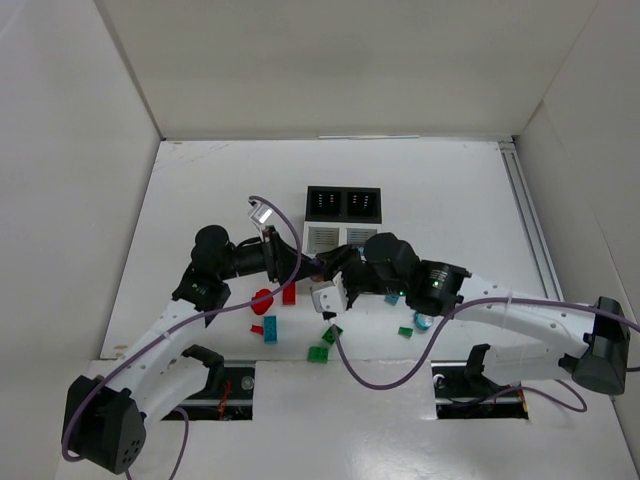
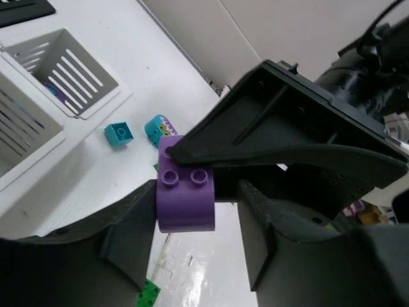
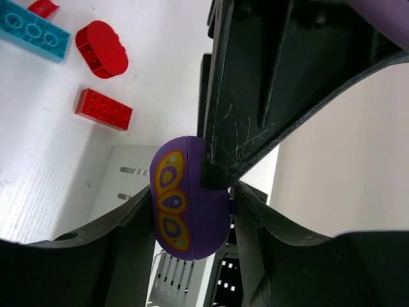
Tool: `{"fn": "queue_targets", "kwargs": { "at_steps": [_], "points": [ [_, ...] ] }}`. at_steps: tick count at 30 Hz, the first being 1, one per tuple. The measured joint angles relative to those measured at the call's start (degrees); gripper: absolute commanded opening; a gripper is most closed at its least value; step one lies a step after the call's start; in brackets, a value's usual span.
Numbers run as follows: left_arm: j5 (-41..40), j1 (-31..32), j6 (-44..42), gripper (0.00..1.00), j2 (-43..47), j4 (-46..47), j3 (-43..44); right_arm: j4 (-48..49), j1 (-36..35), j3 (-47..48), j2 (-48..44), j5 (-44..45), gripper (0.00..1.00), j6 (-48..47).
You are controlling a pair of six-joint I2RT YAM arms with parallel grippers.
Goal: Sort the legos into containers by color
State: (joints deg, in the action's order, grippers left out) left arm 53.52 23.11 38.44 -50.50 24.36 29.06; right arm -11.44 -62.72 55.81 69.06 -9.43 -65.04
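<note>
A purple lego with studs and a yellow pattern on one face sits where both grippers meet, just in front of the white slatted bins. My right gripper is shut on it, with both fingers touching its sides. My left gripper is open around it: its left finger touches the piece and its right finger stands apart. In the top view the left gripper and right gripper overlap and hide the piece. The black bins stand behind the white pair.
Loose on the table near the arms: a red oval, a red brick, a teal brick, green pieces, and a teal oval. A teal brick lies by the white bin.
</note>
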Motion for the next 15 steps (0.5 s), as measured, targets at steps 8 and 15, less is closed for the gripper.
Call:
{"fn": "queue_targets", "kwargs": {
  "at_steps": [8, 15],
  "points": [
    [4.1, 0.4, 2.2, 0.65, 0.4, 3.3, 0.0, 2.6, 0.0, 0.0, -0.7, 0.1, 0.41, -1.7],
    [5.1, 0.4, 2.9, 0.5, 0.3, 3.5, 0.0, 4.0, 0.0, 0.0, -2.0, 0.6, 0.41, -2.4]
  ]
}}
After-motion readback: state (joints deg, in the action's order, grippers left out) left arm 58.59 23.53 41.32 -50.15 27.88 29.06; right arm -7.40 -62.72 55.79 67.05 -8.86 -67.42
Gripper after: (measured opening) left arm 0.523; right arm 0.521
